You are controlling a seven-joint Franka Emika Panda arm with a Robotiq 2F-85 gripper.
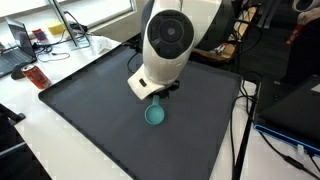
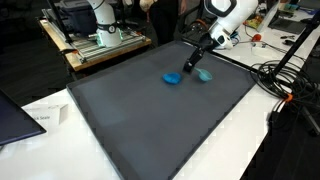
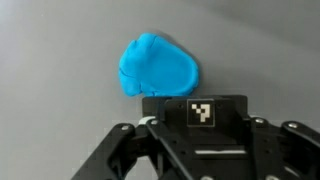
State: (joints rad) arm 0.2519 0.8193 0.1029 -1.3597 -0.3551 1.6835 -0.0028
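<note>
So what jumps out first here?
The white arm fills an exterior view, over a big dark mat. The wrist view shows a bright blue lump just ahead of the gripper; a paler teal thing lies nearby on the mat.

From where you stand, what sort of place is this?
Probably a research lab or workshop: a robot arm over a dark table, loose cables beside it, and a laptop on a nearby desk.
</note>
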